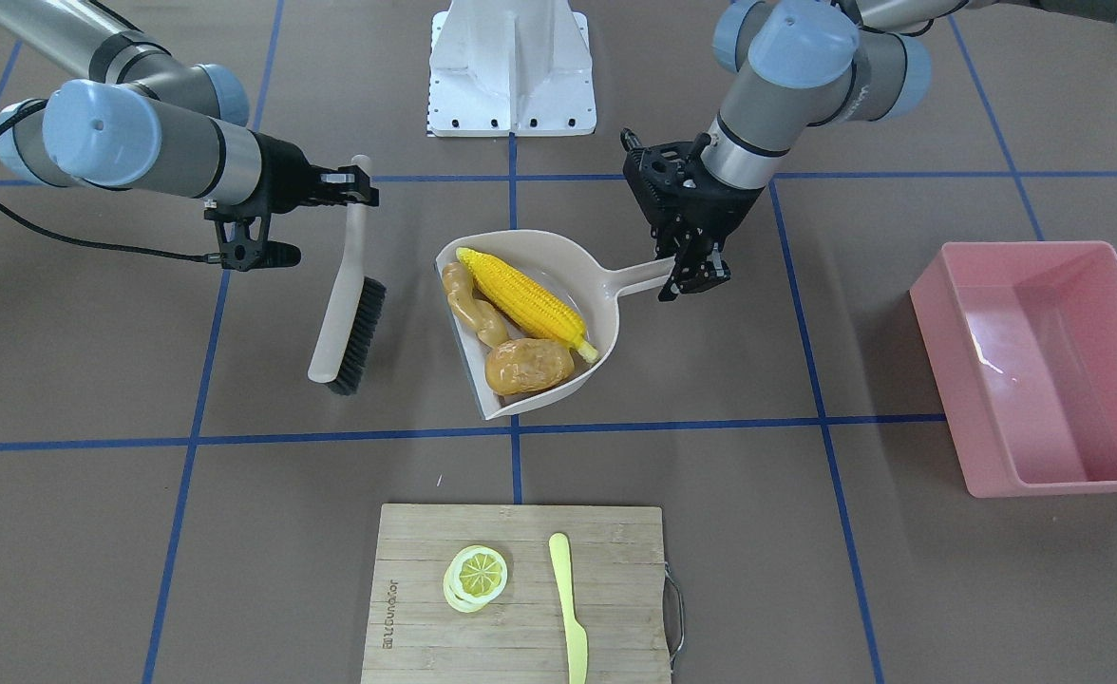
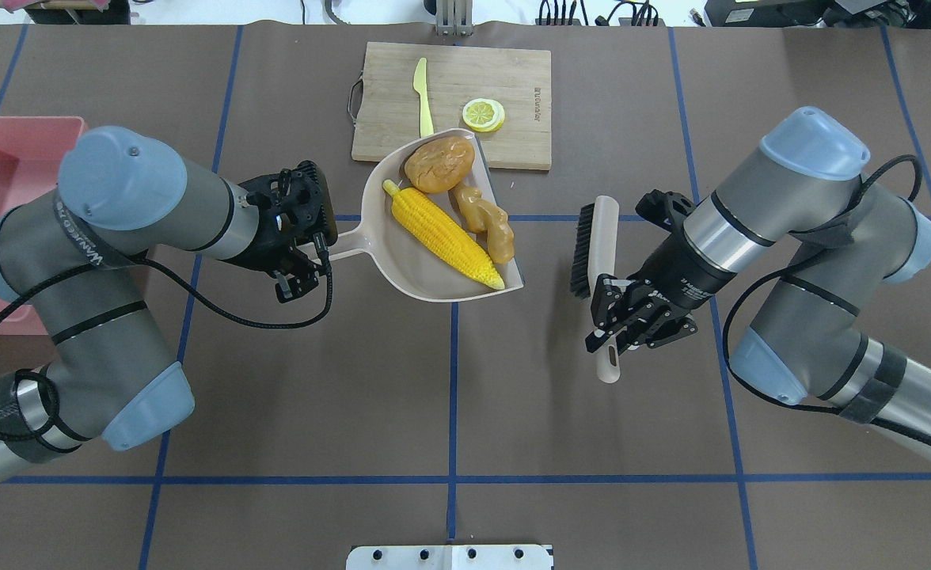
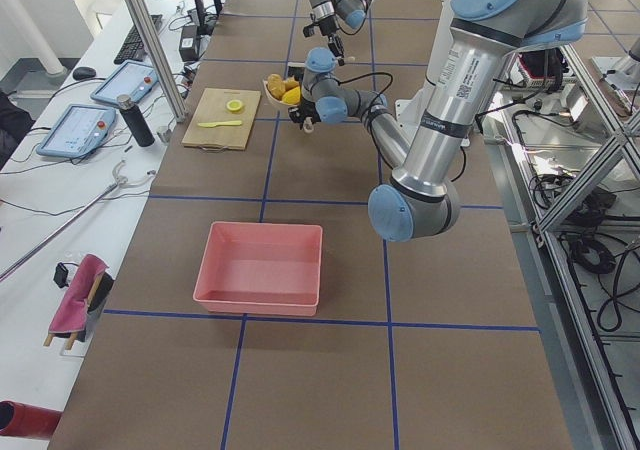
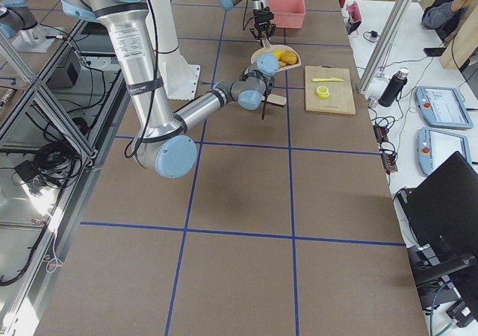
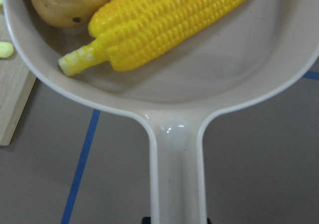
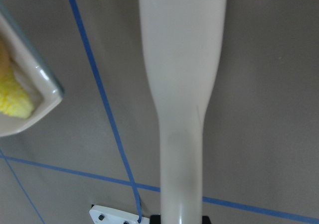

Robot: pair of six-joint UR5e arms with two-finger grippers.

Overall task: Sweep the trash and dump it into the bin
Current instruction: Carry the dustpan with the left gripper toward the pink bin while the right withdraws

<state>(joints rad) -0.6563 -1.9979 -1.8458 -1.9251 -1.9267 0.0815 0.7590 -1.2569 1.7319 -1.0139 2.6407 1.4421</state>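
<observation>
Trash [image 1: 520, 294] inside dustpan [image 1: 551, 255], apart from bin [image 1: 1043, 380]

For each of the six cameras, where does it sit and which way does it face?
Front-facing: across the table, facing the robot; both arms, dustpan.
Overhead: behind the robot, looking down; both arms, brush.
Exterior left: table end by pink bin; left arm near.
Exterior right: opposite end; right arm near.
Left wrist: along dustpan handle toward corn cob.
Right wrist: along brush handle.
Shared: both wrist views show the dustpan.

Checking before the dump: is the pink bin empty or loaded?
Empty: the bin shows a bare glossy floor; corn, potato and ginger lie in the dustpan.
</observation>
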